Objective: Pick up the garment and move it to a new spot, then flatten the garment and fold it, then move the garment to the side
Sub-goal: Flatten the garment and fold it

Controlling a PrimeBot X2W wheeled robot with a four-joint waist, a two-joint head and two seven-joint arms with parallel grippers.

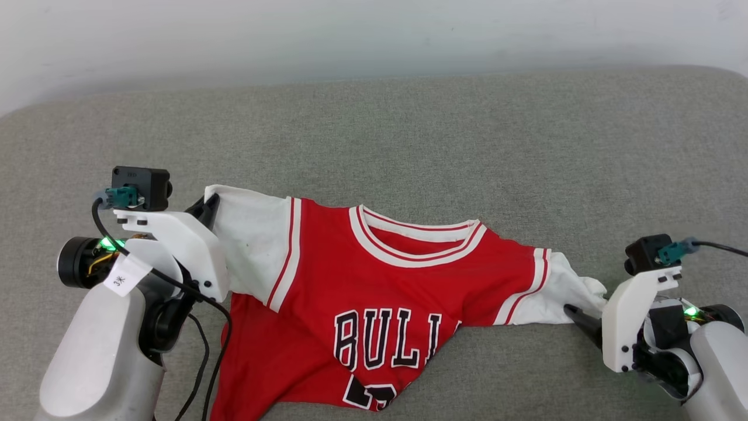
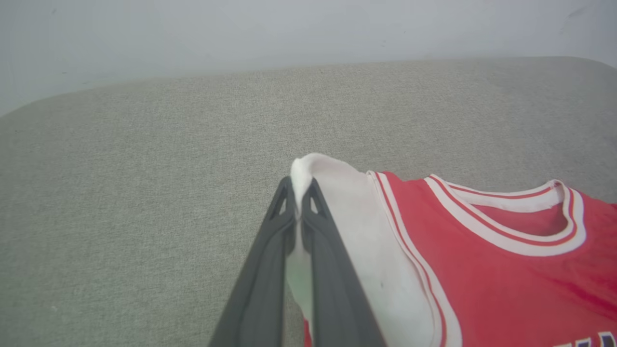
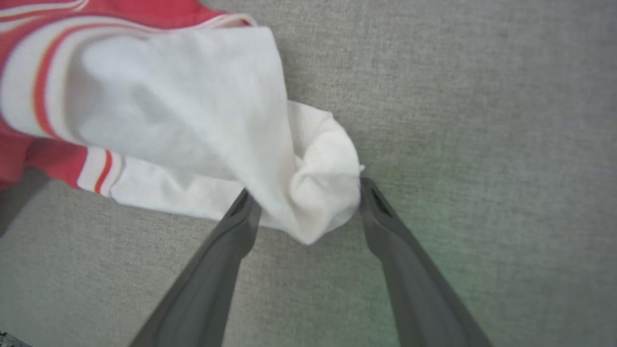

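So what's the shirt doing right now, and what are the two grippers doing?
shirt: front up, stretched sideways between the grippers, wrinkled, lower part folded over, not flat yet.
left gripper: shut, pinching the left sleeve's tip.
right gripper: open, one finger on each side of the right sleeve's end.
left sleeve: pulled out, pinched.
right sleeve: end bunched into a wad, not pinched.

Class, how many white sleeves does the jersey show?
2. One sleeve at the robot's left, pinched in the left gripper; the other sleeve at its right, bunched inside the open right gripper.
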